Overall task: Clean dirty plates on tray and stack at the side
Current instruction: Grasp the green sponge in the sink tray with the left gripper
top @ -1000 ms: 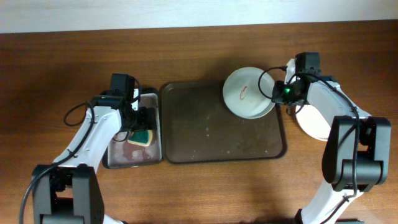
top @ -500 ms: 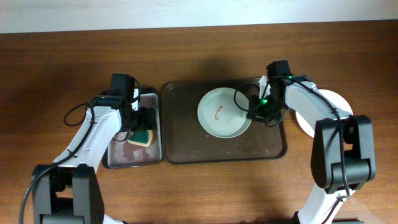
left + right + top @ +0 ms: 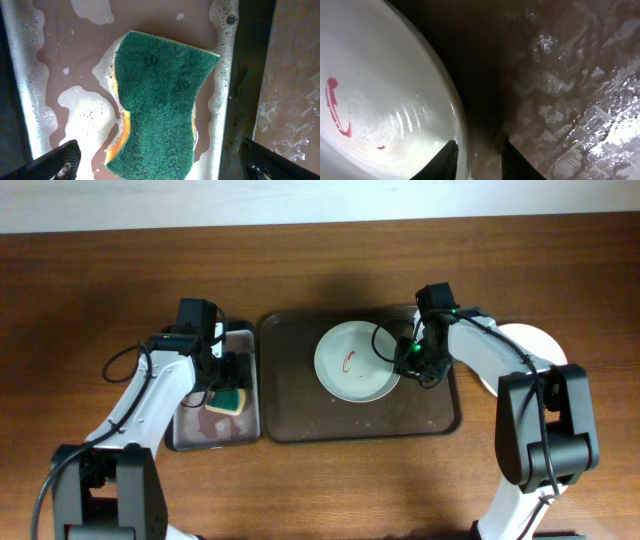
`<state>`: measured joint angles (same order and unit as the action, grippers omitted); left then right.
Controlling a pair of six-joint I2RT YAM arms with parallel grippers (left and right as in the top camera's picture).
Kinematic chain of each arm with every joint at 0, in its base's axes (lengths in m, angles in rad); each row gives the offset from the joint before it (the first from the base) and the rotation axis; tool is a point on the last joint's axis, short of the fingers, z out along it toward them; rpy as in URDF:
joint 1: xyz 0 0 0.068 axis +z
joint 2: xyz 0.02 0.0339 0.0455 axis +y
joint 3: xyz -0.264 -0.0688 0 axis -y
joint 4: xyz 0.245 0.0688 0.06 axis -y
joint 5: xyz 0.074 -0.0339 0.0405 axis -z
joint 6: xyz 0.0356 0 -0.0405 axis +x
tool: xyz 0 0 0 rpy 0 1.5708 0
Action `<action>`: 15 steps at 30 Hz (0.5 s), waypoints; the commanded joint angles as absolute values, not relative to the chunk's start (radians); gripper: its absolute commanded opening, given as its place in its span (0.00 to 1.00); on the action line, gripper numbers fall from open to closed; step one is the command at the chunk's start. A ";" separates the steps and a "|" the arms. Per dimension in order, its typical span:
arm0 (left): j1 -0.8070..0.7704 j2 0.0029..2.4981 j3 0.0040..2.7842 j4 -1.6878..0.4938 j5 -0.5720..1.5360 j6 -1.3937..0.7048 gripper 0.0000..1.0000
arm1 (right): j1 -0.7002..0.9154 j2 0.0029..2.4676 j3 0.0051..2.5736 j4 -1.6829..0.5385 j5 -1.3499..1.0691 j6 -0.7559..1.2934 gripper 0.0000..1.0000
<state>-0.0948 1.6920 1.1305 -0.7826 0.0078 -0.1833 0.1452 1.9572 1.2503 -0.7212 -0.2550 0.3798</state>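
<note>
A: Smeared plate (image 3: 350,362) is lying flat in the tray (image 3: 300,415), right of centre. Right gripper (image 3: 408,360) is straddling its right rim, jaws parted, not pinching.

B: Left gripper (image 3: 161,162) is hanging spread wide over the sponge (image 3: 160,100) in the soapy pan (image 3: 195,430). Suggest closing squarely across the sponge's waist, then scrubbing the red mark.

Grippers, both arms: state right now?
Left gripper: open, empty, above the green rectangular scouring sponge.
Right gripper: open, jaws slightly parted astride the rim of the round white red-smeared plate, apparently not clamping it.
</note>
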 commanded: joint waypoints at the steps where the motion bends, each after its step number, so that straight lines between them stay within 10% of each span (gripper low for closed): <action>1: -0.091 1.676 1.145 -0.785 0.023 -0.186 0.98 | 0.150 1.938 1.234 -0.701 -0.228 0.403 0.30; 15: -0.091 1.681 1.005 -0.663 0.023 -0.186 0.84 | 0.150 1.938 1.234 -0.700 -0.228 0.403 0.30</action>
<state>-0.0948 1.6920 1.0660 -0.7002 0.0116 -0.1833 0.1452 1.9572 1.2488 -0.7017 -0.2504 0.3935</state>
